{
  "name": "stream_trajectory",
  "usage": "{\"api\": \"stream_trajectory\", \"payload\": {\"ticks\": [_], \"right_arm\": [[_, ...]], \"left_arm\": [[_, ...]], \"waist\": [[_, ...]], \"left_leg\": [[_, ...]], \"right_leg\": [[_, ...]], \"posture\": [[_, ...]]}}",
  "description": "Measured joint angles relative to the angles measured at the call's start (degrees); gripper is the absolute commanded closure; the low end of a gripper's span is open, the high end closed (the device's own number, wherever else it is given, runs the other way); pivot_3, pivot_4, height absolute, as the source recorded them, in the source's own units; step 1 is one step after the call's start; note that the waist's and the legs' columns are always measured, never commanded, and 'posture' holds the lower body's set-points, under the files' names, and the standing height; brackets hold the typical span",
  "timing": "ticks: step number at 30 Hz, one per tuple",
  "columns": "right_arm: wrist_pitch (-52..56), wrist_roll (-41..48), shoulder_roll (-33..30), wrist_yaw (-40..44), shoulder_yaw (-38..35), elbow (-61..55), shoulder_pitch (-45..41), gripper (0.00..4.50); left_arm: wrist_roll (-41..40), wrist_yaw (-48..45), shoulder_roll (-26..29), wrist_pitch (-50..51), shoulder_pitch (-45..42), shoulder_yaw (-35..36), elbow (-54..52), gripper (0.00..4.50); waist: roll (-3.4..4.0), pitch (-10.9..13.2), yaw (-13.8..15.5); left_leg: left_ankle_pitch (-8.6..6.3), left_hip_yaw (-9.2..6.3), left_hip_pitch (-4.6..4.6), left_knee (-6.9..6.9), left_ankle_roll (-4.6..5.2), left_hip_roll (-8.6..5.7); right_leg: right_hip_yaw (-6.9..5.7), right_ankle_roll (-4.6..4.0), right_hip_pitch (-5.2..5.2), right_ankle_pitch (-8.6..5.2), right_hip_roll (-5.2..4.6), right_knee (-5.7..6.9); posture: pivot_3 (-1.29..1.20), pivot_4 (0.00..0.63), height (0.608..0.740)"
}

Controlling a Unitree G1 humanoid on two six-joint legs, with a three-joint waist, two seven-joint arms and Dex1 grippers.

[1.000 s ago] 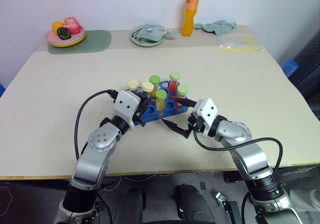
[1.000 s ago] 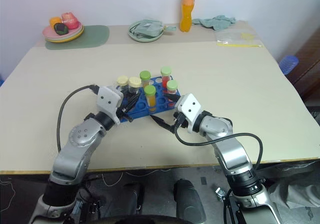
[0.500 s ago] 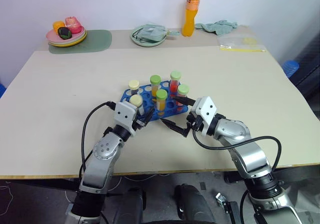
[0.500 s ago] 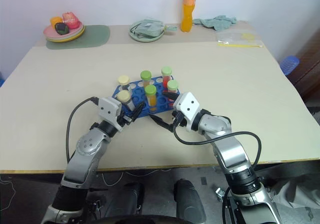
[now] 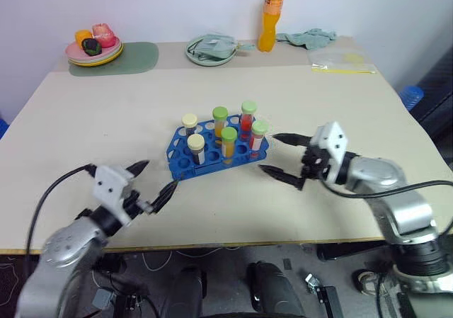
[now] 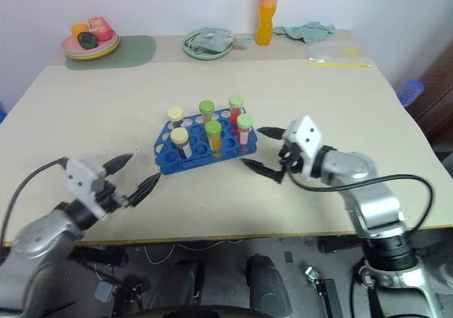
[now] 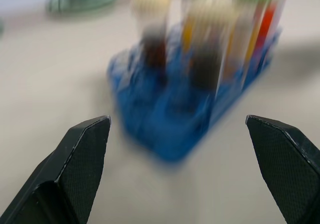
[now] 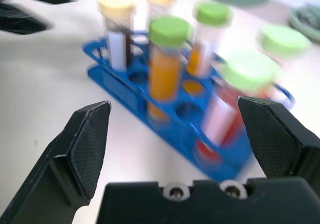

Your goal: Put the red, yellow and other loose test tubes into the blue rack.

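Left eye view puts your blue rack [image 5: 216, 149] at frame centre, six capped tubes standing in it; your left gripper [image 5: 156, 183] sits lower left of it, jaws spread wide and empty; your right gripper [image 5: 283, 158] sits just right of it, jaws equally wide, holding nothing.

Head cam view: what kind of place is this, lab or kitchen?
Probably a staged demo table in a plain room, not a real lab: a blue rack of capped tubes shares the table with a plate of toy food and an orange drink bottle.
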Motion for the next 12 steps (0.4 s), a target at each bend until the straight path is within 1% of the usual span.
{"api": "stream_trajectory", "payload": {"ticks": [2,4,9,12], "right_arm": [[-1.63,-0.96,-2.12,0.64,-2.02,4.16,0.79,0.00],[-3.99,-2.11,-2.47,0.88,-2.94,8.12,0.79,0.00],[-7.91,-3.42,-2.43,1.78,-3.14,14.23,0.69,0.00],[-8.97,-3.59,-2.19,2.29,-2.79,15.45,0.45,0.00]], "left_arm": [[-0.32,-1.09,1.16,-0.01,1.47,4.12,2.15,0.04],[-0.10,-2.47,1.66,-0.74,2.32,6.29,4.67,0.04],[0.65,-3.41,1.28,-1.91,3.80,6.70,7.21,0.04],[1.47,-2.82,0.63,-2.29,3.87,6.72,7.76,0.04]], "waist": [[0.00,0.00,-0.14],[0.01,0.00,-0.33],[0.01,0.01,-0.41],[0.01,0.01,-0.36]], "left_leg": [[0.00,0.04,0.00,-0.02,0.00,0.03],[0.00,0.07,0.01,-0.03,0.01,0.05],[-0.02,0.12,-0.01,-0.04,0.03,0.07],[-0.02,0.12,-0.01,-0.04,0.03,0.07]], "right_leg": [[0.00,-0.14,0.01,-0.08,0.02,-0.07],[0.01,-0.14,0.00,-0.08,0.03,-0.07],[0.04,-0.13,0.00,-0.07,0.02,-0.12],[0.04,-0.13,0.00,-0.07,0.01,-0.14]], "posture": [[0.00,0.150,0.740],[0.00,0.150,0.740],[0.00,0.150,0.740],[0.00,0.150,0.740]]}}
